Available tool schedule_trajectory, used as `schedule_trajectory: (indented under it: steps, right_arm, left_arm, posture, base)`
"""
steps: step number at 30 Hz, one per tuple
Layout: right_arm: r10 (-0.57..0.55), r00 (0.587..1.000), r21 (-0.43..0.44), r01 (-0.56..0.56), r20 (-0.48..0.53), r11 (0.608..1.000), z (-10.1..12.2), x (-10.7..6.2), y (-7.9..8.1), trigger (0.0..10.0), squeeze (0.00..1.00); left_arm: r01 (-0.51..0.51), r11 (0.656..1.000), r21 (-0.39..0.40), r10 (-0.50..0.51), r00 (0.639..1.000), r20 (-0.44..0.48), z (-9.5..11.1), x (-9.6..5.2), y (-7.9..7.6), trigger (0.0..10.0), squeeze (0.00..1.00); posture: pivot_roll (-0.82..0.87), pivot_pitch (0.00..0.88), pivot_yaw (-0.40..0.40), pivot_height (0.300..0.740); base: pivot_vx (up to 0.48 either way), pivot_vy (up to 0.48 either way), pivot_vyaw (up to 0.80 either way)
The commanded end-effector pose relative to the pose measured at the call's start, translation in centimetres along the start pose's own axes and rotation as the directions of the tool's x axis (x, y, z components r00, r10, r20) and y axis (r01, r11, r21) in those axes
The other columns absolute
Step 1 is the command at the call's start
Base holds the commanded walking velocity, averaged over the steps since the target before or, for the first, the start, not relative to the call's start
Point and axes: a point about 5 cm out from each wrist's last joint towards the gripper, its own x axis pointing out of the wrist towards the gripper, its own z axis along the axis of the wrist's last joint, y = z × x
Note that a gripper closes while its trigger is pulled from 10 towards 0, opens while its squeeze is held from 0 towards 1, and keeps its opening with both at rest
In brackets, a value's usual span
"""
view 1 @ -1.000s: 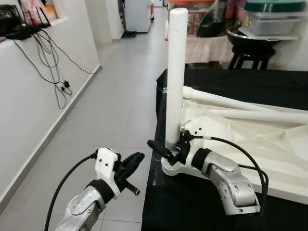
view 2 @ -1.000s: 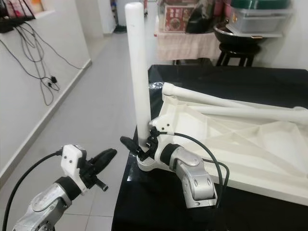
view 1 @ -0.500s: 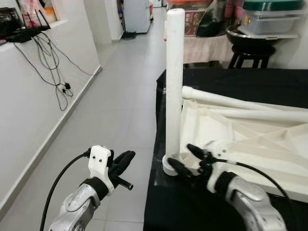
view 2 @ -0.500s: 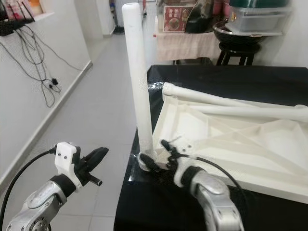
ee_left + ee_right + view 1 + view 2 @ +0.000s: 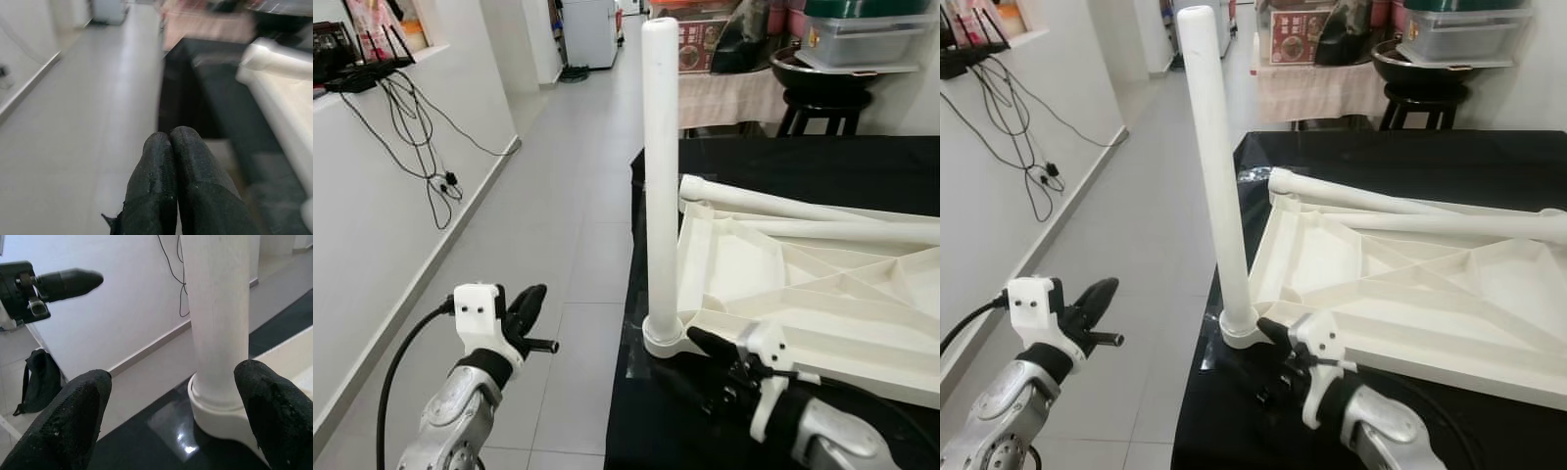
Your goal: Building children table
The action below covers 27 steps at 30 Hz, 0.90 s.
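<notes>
Tabletop (image 5: 822, 294) cut off rightward.

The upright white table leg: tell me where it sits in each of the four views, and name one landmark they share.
Left eye: upright table leg, just right of centre, on the tabletop's corner.
Right eye: same leg, left of centre.
Left wrist: too blurred to tell; shut left gripper in front.
Right wrist: leg's base between the open right gripper's fingers.
Shared landmark: black table.

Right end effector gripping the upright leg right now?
No. The right end effector is open, its fingers apart and short of the upright leg.
</notes>
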Motion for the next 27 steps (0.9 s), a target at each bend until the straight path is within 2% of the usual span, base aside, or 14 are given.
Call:
schedule_trajectory:
  steps: [1, 2, 3, 4, 6, 9, 11, 20, 27]
  right_arm:
    - [-0.079, 0.997, 0.005, 0.079, 0.015, 0.997, 0.1, 0.3, -0.8, 10.0, 0.0]
    - [-0.079, 0.997, 0.005, 0.079, 0.015, 0.997, 0.1, 0.3, -0.8, 10.0, 0.0]
    - [-0.091, 0.996, 0.011, 0.091, 0.023, 0.996, 0.2, 0.6, -0.8, 10.0, 0.0]
    - [-0.091, 0.996, 0.011, 0.091, 0.023, 0.996, 0.2, 0.6, -0.8, 10.0, 0.0]
    - [-0.084, 0.996, 0.014, 0.084, 0.021, 0.996, 0.1, 0.5, -0.6, 10.0, 0.0]
    - [-0.082, 0.996, 0.018, 0.081, 0.018, 0.997, 0.1, 0.4, -0.4, 10.0, 0.0]
    - [-0.08, 0.997, 0.017, 0.08, 0.014, 0.997, 0.1, 0.3, -0.4, 10.0, 0.0]
    - [-0.157, 0.987, 0.031, 0.156, 0.034, 0.987, 0.3, 0.1, -1.5, 10.0, 0.0]
    - [-0.134, 0.991, 0.027, 0.133, 0.018, 0.991, 0.0, -0.1, -1.3, 10.0, 0.0]
  left_arm:
    - [0.003, 1.0, 0.018, -0.002, 0.998, -0.057, -0.6, -0.2, 0.5, 10.0, 0.0]
    - [0.003, 1.0, 0.018, -0.002, 0.998, -0.057, -0.6, -0.2, 0.5, 10.0, 0.0]
    - [0.079, 0.995, 0.064, -0.074, 0.994, -0.082, -1.4, -0.6, 0.1, 10.0, 0.0]
    - [0.079, 0.995, 0.064, -0.074, 0.994, -0.082, -1.4, -0.6, 0.1, 10.0, 0.0]
    - [0.113, 0.985, 0.132, -0.099, 0.989, -0.107, -1.9, -0.9, -0.4, 10.0, 0.0]
    - [0.116, 0.979, 0.166, -0.098, 0.989, -0.112, -1.9, -0.9, -0.6, 10.0, 0.0]
    - [0.093, 0.982, 0.167, -0.075, 0.991, -0.112, -1.9, -0.8, -0.5, 10.0, 0.0]
    - [0.141, 0.969, 0.203, -0.119, 0.986, -0.117, -1.9, -0.8, -1.0, 10.0, 0.0]
    - [0.151, 0.966, 0.209, -0.129, 0.985, -0.114, -2.0, -0.8, -1.1, 10.0, 0.0]
  posture:
    - [-0.06, 0.004, 0.049, 0.74]
    - [-0.06, 0.004, 0.049, 0.74]
    - [-0.06, 0.004, 0.049, 0.74]
    - [-0.06, 0.004, 0.049, 0.74]
    - [-0.06, 0.007, 0.05, 0.74]
    - [-0.06, 0.009, 0.049, 0.74]
    - [-0.06, 0.009, 0.049, 0.74]
    - [-0.07, 0.004, 0.051, 0.74]
    - [-0.07, 0.0, 0.049, 0.74]
  base:
    - [0.0, 0.0, 0.0]
    - [0.0, 0.0, 0.0]
    - [0.0, 0.0, 0.0]
    - [0.0, 0.0, 0.0]
    - [0.0, 0.0, 0.0]
    - [0.0, 0.0, 0.0]
    - [0.0, 0.193, 0.0]
    - [0.0, 0.48, 0.0]
    - [0.0, 0.48, 0.0]
